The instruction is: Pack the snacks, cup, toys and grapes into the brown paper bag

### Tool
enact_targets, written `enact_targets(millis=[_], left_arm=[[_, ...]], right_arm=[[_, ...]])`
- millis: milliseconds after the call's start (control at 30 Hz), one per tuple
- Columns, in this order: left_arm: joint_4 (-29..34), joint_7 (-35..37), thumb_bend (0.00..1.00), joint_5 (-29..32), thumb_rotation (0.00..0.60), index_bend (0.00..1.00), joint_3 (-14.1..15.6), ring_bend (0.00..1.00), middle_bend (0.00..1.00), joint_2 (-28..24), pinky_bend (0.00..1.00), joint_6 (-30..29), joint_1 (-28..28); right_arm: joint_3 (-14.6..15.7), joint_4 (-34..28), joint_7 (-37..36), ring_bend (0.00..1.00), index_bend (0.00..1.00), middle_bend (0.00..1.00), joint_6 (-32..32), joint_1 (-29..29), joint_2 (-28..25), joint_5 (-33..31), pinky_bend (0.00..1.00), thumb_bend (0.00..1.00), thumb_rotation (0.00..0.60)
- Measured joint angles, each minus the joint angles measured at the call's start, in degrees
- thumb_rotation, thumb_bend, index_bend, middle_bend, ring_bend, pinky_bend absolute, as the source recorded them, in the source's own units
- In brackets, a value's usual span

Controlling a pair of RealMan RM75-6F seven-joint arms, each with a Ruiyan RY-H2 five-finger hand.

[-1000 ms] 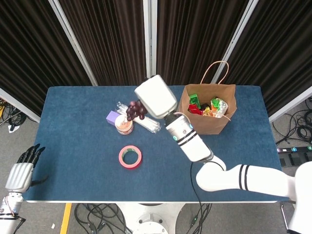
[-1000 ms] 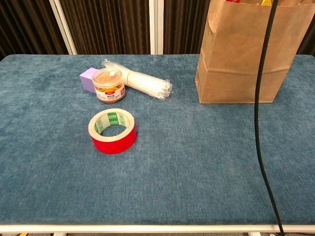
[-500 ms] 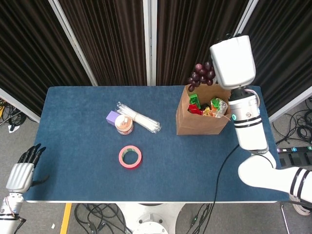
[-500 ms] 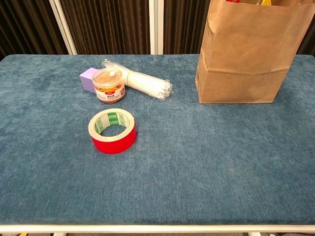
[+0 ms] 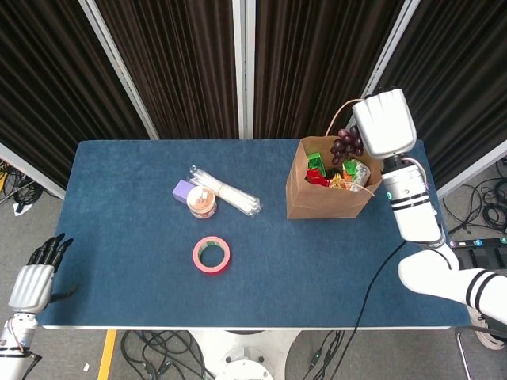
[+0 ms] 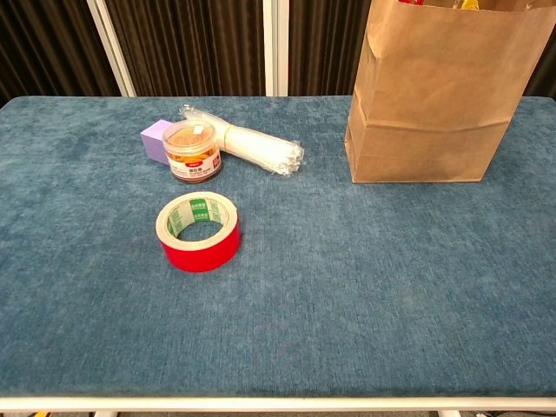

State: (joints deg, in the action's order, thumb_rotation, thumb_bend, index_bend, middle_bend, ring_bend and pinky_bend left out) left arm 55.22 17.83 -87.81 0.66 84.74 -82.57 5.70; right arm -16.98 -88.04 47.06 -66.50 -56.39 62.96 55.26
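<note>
The brown paper bag (image 5: 329, 198) (image 6: 434, 104) stands open at the table's far right, with colourful snack packets (image 5: 329, 176) inside. A bunch of dark grapes (image 5: 346, 146) hangs just over the bag's opening, gripped by my right hand (image 5: 360, 144), which is mostly hidden under its white wrist housing. My left hand (image 5: 36, 277) hangs beside the table's near left corner, fingers extended and holding nothing. A snack jar (image 5: 202, 204) (image 6: 191, 149) stands left of the table's middle. The chest view shows neither hand.
A red tape roll (image 5: 211, 255) (image 6: 200, 231) lies in front of the jar. A purple block (image 5: 183, 190) (image 6: 154, 139) and a plastic-wrapped white bundle (image 5: 230, 196) (image 6: 256, 148) lie against the jar. Dark curtains hang behind the table.
My right arm carried the grapes from above the jar across to the bag, then lowered them toward its opening. The left hand has not moved.
</note>
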Motion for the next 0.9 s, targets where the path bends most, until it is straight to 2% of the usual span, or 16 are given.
enact_targets(millis=[267, 367, 433, 467, 533, 667, 767, 900], left_arm=[[-0.01, -0.14, 0.23, -0.15, 0.6, 0.14, 0.19, 0.03, 0.13, 0.05, 0.17, 0.22, 0.05], [-0.09, -0.21, 0.23, -0.06, 0.6, 0.14, 0.15, 0.03, 0.13, 0.08, 0.17, 0.32, 0.06], [-0.11, -0.21, 0.23, -0.02, 0.6, 0.14, 0.14, 0.03, 0.13, 0.1, 0.17, 0.38, 0.06], [-0.11, -0.22, 0.23, -0.03, 0.6, 0.14, 0.17, 0.03, 0.13, 0.1, 0.17, 0.37, 0.05], [-0.11, -0.24, 0.23, -0.08, 0.6, 0.14, 0.22, 0.03, 0.13, 0.1, 0.17, 0.35, 0.02], [-0.1, -0.07, 0.23, -0.1, 0.6, 0.14, 0.19, 0.03, 0.13, 0.11, 0.17, 0.34, 0.05], [-0.12, -0.11, 0.23, -0.13, 0.6, 0.14, 0.25, 0.03, 0.13, 0.12, 0.17, 0.31, 0.0], [-0.15, -0.09, 0.23, -0.07, 0.6, 0.14, 0.21, 0.03, 0.13, 0.14, 0.17, 0.4, 0.02]], right_arm=[[2.52, 6.92, -0.23, 0.66, 0.98, 0.74, 2.74, 0.74, 4.58, -0.39, 0.75, 0.31, 0.6], [2.7, 7.84, -0.62, 0.64, 0.95, 0.73, 3.83, 0.77, 5.22, -0.51, 0.7, 0.26, 0.6], [2.67, 7.72, -0.42, 0.56, 0.88, 0.7, 4.61, 0.71, 5.18, -1.39, 0.59, 0.16, 0.6], [2.64, 7.47, -0.26, 0.5, 0.84, 0.66, 5.14, 0.68, 5.05, -2.01, 0.52, 0.08, 0.6], [2.57, 6.4, 0.35, 0.38, 0.76, 0.58, 6.61, 0.54, 4.37, -3.97, 0.37, 0.0, 0.6], [2.53, 3.66, 1.89, 0.18, 0.6, 0.42, 9.73, 0.05, 2.23, -8.32, 0.14, 0.0, 0.6], [2.66, 1.72, 3.14, 0.09, 0.5, 0.32, 11.46, -0.48, 0.69, -11.72, 0.04, 0.0, 0.6], [2.82, -0.51, 3.38, 0.03, 0.42, 0.25, 13.0, -1.3, -1.0, -14.0, 0.0, 0.0, 0.6]])
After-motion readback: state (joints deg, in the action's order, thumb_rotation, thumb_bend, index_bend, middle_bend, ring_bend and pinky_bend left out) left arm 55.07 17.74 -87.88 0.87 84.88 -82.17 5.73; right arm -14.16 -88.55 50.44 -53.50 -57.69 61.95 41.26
